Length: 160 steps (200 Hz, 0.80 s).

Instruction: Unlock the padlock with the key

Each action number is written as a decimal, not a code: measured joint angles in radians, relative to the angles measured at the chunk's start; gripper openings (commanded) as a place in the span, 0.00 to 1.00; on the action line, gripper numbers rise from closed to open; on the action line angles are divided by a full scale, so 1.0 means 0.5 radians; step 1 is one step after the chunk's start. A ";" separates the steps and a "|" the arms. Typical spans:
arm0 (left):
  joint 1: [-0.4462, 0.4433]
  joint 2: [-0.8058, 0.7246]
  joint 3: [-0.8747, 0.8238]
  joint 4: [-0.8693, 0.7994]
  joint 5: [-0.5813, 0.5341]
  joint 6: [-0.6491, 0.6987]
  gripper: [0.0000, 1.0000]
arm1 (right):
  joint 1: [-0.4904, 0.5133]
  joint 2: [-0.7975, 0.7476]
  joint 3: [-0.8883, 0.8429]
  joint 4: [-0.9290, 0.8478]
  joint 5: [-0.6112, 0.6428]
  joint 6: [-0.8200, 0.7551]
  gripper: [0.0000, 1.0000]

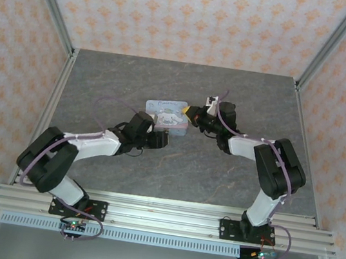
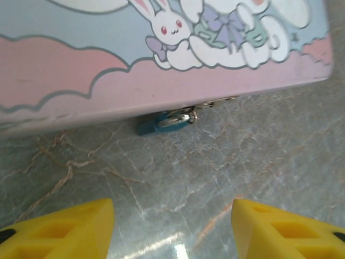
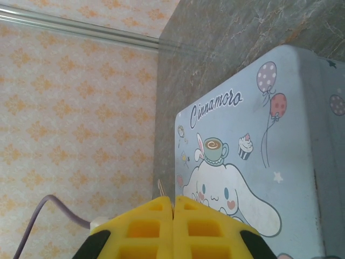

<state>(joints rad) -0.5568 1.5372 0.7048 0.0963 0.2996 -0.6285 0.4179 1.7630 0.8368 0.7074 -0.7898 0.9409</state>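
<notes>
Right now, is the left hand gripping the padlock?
No: the left hand is open, with bare table between it and the padlock.

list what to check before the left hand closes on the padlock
1. Padlock in sight: ok, the padlock sits at the front edge of the tin.
2. Left hand open: ok, nothing between its fingers.
3. Padlock between those fingers: not ok, it lies ahead of them, apart.
4. Right hand shut, over the tin's lid: ok.
5. Key held in the right hand: cannot tell.
6. Which way the keyhole faces: cannot tell.
</notes>
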 measured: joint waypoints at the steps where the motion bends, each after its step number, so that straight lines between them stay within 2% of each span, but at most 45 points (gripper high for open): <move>1: 0.000 0.011 0.003 0.008 -0.001 0.006 0.59 | 0.000 0.001 -0.002 0.002 0.001 0.002 0.00; 80: 0.000 0.282 0.108 0.243 -0.115 0.229 0.53 | 0.000 0.000 -0.083 0.114 0.010 0.041 0.00; 160: 0.000 0.448 0.108 0.442 -0.228 0.275 0.49 | -0.035 0.000 -0.097 0.101 0.010 0.040 0.00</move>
<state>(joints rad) -0.5568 1.7611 0.7589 0.3172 0.1856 -0.4911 0.4004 1.7630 0.7883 0.7582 -0.7849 0.9607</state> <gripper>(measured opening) 0.491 0.045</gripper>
